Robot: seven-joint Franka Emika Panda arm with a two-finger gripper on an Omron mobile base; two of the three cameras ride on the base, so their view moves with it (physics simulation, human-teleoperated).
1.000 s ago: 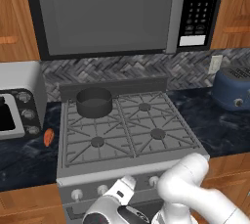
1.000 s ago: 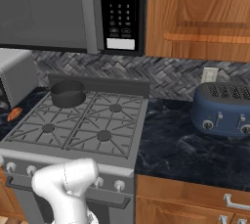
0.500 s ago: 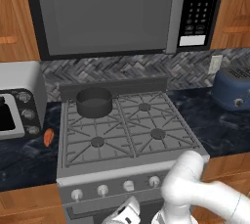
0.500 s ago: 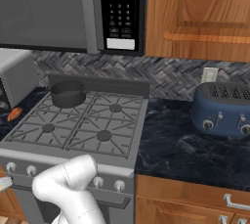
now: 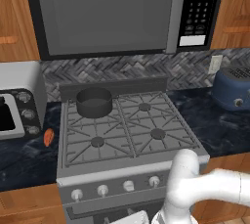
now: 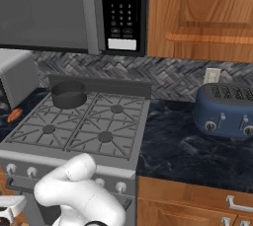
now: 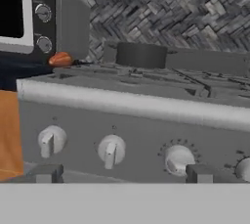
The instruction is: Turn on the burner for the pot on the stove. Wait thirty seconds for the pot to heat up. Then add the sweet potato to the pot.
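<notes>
Hand view: I am looking level at the stove front, low down, with its white knobs in a row.
Tool: tool, its two tips standing wide apart with nothing between them, short of the panel.
Knobs: left knob, second knob, third knob; I cannot tell from here which one serves the pot's burner.
Pot: pot sits on the rear left burner, against the back guard.
Sweet potato: sweet potato lies on the dark desk just left of the stove, beside the toaster oven.
Step in hand: I judge this the approach to the knob; no flame shows.
Next move: I would pick the rear-left knob, close in, pinch and turn.
</notes>
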